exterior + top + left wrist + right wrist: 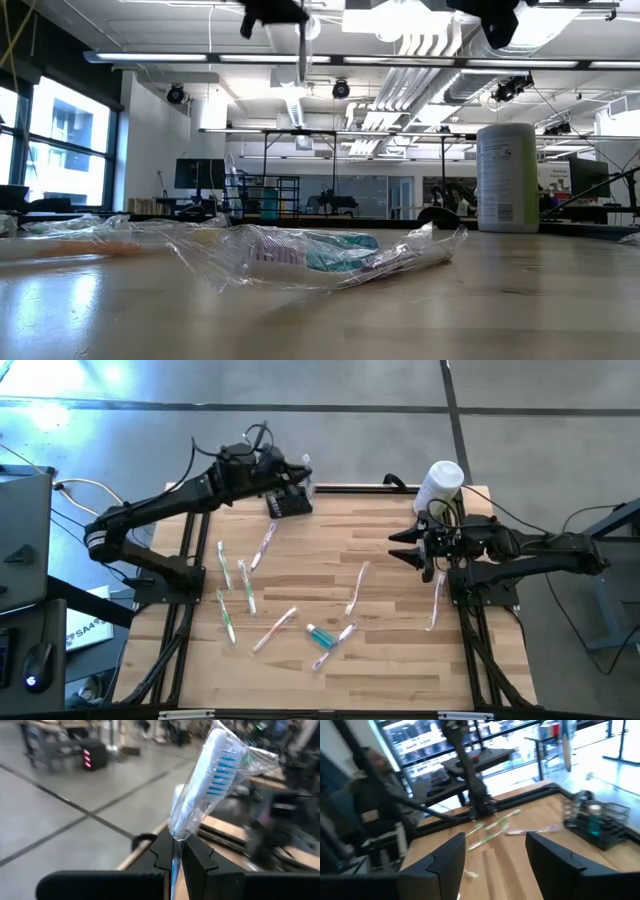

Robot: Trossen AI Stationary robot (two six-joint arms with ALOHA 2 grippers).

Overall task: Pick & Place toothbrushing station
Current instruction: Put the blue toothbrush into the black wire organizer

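a pale wooden table (330,650) sat under you in a big open workshop with ceiling pipes and strip lights, grey floor all round. your left gripper (300,472) was up at the far edge of the table, just beside the toothbrushing station (289,504), the small black rack standing near that edge, and its fingers (197,862) were pressed together on a wrapped toothbrush (212,775), white head and blue bristles poking up in clear plastic, seen from your left wrist. from the right wrist the same rack (597,822) showed as a black wire holder with something teal inside one compartment, which one you couldn't tell. your right gripper (420,552) hung over the right side of the table, next to the tall white container (438,485), and its two fingers (445,860) stood spread apart with nothing between them. scattered across the middle of the boards you had loose wrapped toothbrushes (240,585), a couple green-handled, one pack (322,634) with a teal part near the front, and one lying by the right edge (436,600). down at table height, a crinkled clear wrapper (330,255) lay right in front of the lens, the white container (507,178) upright behind it.
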